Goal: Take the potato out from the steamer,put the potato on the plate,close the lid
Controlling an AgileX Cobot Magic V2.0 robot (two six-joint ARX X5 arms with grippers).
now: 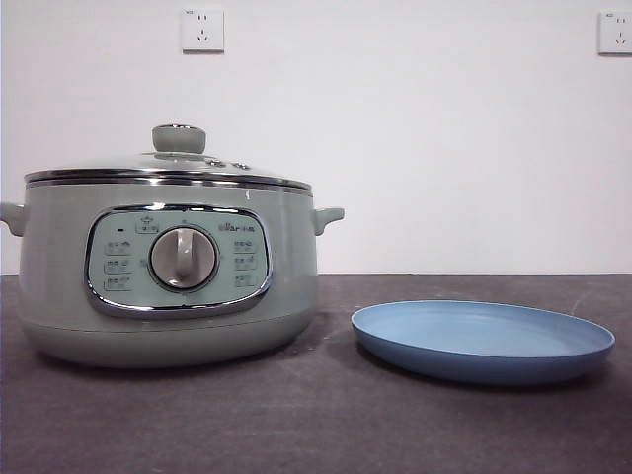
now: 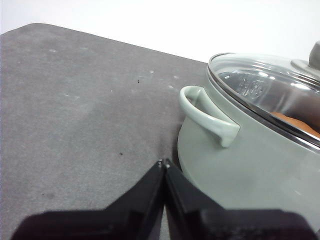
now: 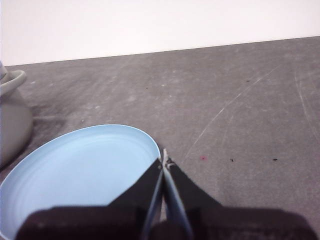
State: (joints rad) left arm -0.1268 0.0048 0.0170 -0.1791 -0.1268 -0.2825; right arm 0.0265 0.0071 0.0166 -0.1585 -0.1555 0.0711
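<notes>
The sage-green steamer (image 1: 168, 272) stands at the left of the table with its glass lid (image 1: 168, 170) on it, the green knob (image 1: 179, 138) on top. Through the lid (image 2: 265, 90) in the left wrist view, a bit of the orange-brown potato (image 2: 297, 124) shows inside the steamer (image 2: 250, 165). The blue plate (image 1: 482, 339) lies empty to the steamer's right. My left gripper (image 2: 164, 162) is shut and empty, beside the steamer's side handle (image 2: 207, 117). My right gripper (image 3: 164, 159) is shut and empty, above the plate's (image 3: 75, 175) edge. Neither arm shows in the front view.
The dark grey table top (image 1: 326, 425) runs to a white wall with two power sockets (image 1: 202, 30). The steamer's other side handle (image 3: 12, 82) shows at the edge of the right wrist view.
</notes>
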